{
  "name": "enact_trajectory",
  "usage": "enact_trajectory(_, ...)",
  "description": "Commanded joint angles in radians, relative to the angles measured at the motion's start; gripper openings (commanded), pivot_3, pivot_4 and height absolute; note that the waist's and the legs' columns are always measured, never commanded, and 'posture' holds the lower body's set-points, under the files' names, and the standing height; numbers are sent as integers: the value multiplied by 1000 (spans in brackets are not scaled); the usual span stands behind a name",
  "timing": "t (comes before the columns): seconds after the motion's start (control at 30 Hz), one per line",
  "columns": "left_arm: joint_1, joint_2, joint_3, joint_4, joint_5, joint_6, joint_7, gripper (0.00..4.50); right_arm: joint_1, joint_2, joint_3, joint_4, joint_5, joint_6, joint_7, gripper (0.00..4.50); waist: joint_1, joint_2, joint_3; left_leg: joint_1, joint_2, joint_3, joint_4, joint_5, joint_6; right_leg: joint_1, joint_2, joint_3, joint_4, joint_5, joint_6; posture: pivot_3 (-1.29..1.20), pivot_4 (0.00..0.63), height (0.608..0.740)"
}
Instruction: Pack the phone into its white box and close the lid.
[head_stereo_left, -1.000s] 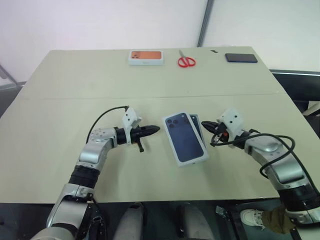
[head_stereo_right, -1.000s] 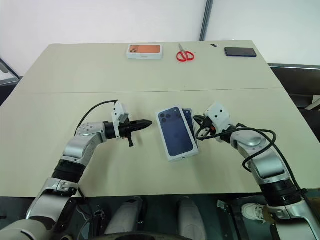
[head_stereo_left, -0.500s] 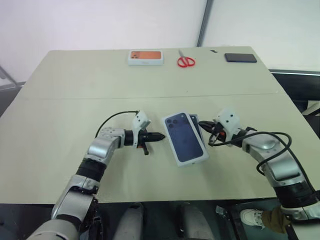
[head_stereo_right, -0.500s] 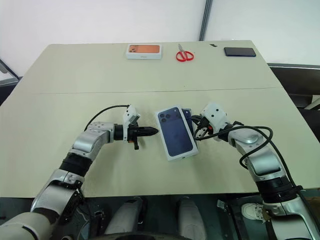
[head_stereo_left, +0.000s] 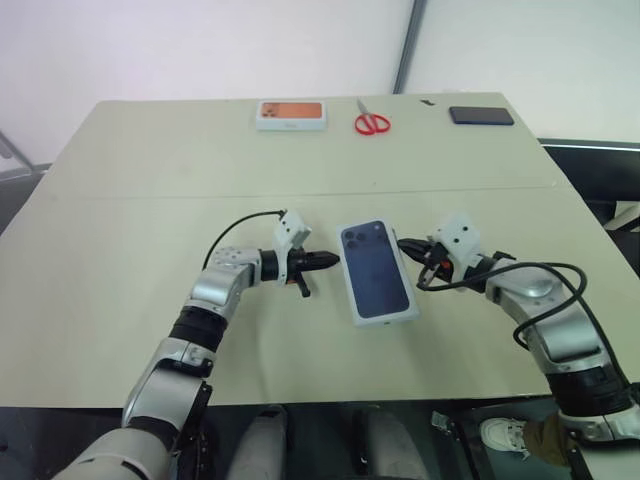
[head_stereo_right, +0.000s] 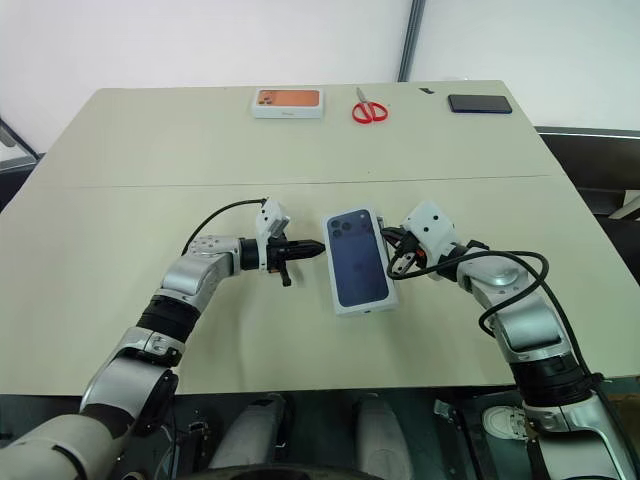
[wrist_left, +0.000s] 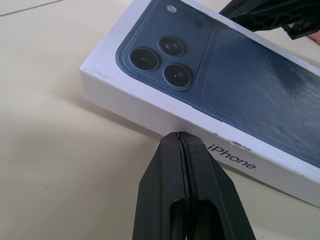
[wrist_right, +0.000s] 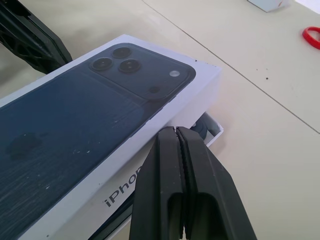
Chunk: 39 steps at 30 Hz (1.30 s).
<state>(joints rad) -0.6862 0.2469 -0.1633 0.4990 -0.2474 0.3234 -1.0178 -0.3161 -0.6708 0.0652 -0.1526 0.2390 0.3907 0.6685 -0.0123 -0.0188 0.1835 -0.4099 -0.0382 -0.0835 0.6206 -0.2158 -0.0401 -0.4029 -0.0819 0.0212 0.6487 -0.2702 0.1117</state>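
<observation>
Lid (head_stereo_left: 377, 272): white, dark blue phone print facing up, lying flat mid-bench over white box (wrist_right: 212, 131). Box corner protrudes beneath one lid corner; seating incomplete.

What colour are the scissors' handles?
Red, clearest in the left eye view: the scissors.

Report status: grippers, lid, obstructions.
Left gripper shut, tip against the lid side. Right gripper shut at the opposite side. Lid skewed, white box corner peeking out beneath. Nothing in the way.
</observation>
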Motion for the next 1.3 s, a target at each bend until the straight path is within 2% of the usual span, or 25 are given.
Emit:
enact_trajectory(0.03,-46,-24,21,-7,-6,-45,6,0,-12,19,-1,-29,-12,2,-1,57,0,0,0,0,0,0,0,0,0,0,0,0,0,0,0,0,150,740)
enact_trajectory(0.47,-62,-58,12,25,20,-52,3,0,-50,25,-13,45,-82,-3,-3,57,-1,0,0,0,0,0,0,0,0,0,0,0,0,0,0,0,150,740)
enact_trajectory(1.3,-54,-73,11,35,47,-79,13,0,-1,13,13,49,-165,-14,8,57,0,0,0,0,0,0,1,0,0,0,0,0,1,0,0,0,150,740)
